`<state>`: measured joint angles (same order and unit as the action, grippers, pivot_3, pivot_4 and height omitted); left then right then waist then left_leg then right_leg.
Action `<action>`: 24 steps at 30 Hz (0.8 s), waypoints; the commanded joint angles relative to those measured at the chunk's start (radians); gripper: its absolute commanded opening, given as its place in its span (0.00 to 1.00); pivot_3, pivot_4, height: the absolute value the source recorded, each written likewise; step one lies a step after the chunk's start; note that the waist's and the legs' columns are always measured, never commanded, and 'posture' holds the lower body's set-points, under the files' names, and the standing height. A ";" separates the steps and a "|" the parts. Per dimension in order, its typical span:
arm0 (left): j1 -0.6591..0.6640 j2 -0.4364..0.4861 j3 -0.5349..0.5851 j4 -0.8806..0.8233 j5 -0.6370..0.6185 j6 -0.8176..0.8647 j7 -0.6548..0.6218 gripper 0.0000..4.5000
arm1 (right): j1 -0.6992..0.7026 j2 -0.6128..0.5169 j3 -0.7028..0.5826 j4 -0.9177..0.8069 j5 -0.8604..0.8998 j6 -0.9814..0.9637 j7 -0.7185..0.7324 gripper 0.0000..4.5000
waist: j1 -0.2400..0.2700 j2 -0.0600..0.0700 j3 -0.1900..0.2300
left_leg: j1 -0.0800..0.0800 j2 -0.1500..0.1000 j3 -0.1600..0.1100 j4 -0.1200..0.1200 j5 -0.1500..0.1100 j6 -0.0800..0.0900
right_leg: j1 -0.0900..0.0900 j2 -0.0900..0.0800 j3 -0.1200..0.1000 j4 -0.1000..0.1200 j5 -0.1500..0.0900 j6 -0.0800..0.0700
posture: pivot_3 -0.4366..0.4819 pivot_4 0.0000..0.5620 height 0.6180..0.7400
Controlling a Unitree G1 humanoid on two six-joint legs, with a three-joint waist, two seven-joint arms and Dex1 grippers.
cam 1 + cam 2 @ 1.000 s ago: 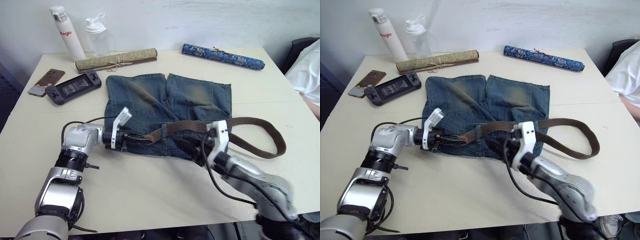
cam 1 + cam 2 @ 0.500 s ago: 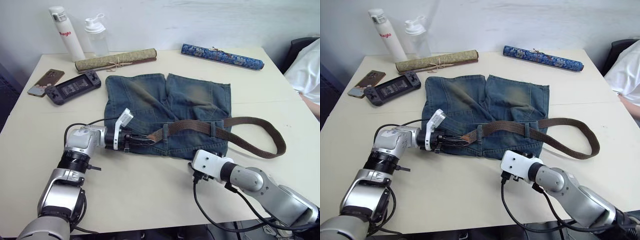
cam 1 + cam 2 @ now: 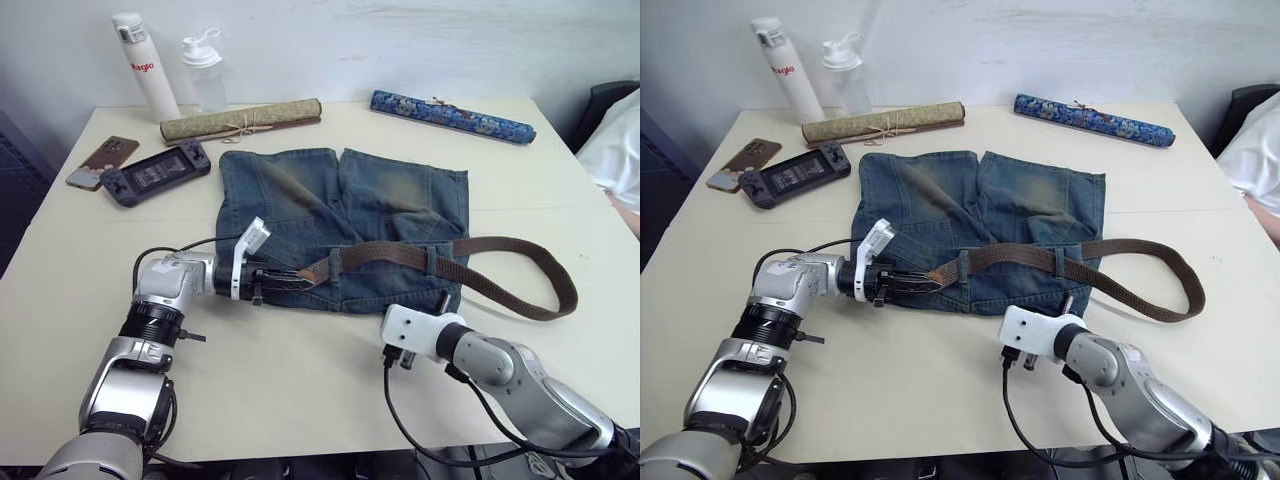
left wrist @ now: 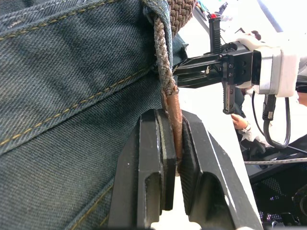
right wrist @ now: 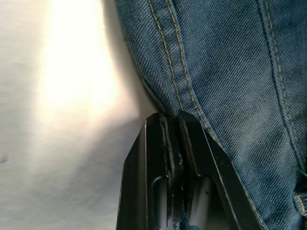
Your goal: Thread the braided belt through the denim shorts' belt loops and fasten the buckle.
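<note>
Two soft things lie before me on the tabletop (image 3: 300, 400): the denim shorts (image 3: 340, 225), spread flat with the waistband toward me, and the braided belt (image 3: 400, 255), lying across that waistband and passing under at least two belt loops (image 3: 432, 261). The far end of the belt sweeps out to my right in a loose curve on the tabletop and doubles back. I cannot make out the buckle. My left gripper (image 3: 275, 279) has its fingers (image 4: 165, 163) pressed tight on the belt's brown leather tip (image 4: 173, 117), which stands edge-on between the pads just beside the denim. My right gripper (image 5: 173, 143) rests at the near edge of the shorts with its fingers pressed together; I judge they hold the waistband's edge between them. The belt looks light, limp and rough-woven, so I expect it to drag inside the loops and bunch the cloth if pulled fast. The leather tip is its stiffest part and the best place to grip. The denim is floppy and will slide, so I would pin the waistband near a loop while drawing the strap.
</note>
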<state>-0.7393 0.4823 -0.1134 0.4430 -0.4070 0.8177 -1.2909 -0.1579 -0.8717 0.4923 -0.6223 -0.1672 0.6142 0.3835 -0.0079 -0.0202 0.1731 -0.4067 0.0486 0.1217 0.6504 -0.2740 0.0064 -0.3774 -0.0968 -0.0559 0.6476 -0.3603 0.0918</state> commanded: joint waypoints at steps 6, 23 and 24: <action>0.051 0.005 0.037 -0.145 -0.074 0.055 0.017 0.00 | 0.202 -0.226 -0.405 0.051 -0.066 -0.160 0.066 0.00 | 0.019 0.001 0.000 | 0.000 -0.002 0.000 0.001 0.000 0.001 | 0.001 0.000 0.000 -0.001 0.000 0.001 | 0.48 0.27 0.97; 0.092 -0.026 0.049 -0.281 -0.157 0.128 0.108 0.00 | 0.147 -0.140 -0.475 0.204 -0.134 -0.221 0.157 0.00 | 0.010 0.002 0.001 | 0.001 -0.001 0.000 0.001 0.000 0.000 | 0.001 0.002 0.000 0.000 0.000 0.002 | 0.48 0.27 0.97; 0.092 -0.027 0.050 -0.284 -0.159 0.129 0.110 0.00 | 0.143 -0.118 -0.499 0.188 -0.114 -0.208 0.163 0.13 | 0.009 0.002 0.001 | 0.001 -0.001 0.000 0.001 0.000 0.000 | 0.001 0.002 0.000 0.000 0.000 0.002 | 0.48 0.27 0.97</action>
<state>-0.6518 0.4572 -0.0857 0.2031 -0.5315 0.9471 -1.1834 0.0042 -1.0073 0.0385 -0.3862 -0.3063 0.3954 0.5360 0.0010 -0.0186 0.1740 -0.4062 0.0479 0.1217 0.6511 -0.2734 0.0062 -0.3764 -0.0948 -0.0560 0.6480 -0.3601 0.0934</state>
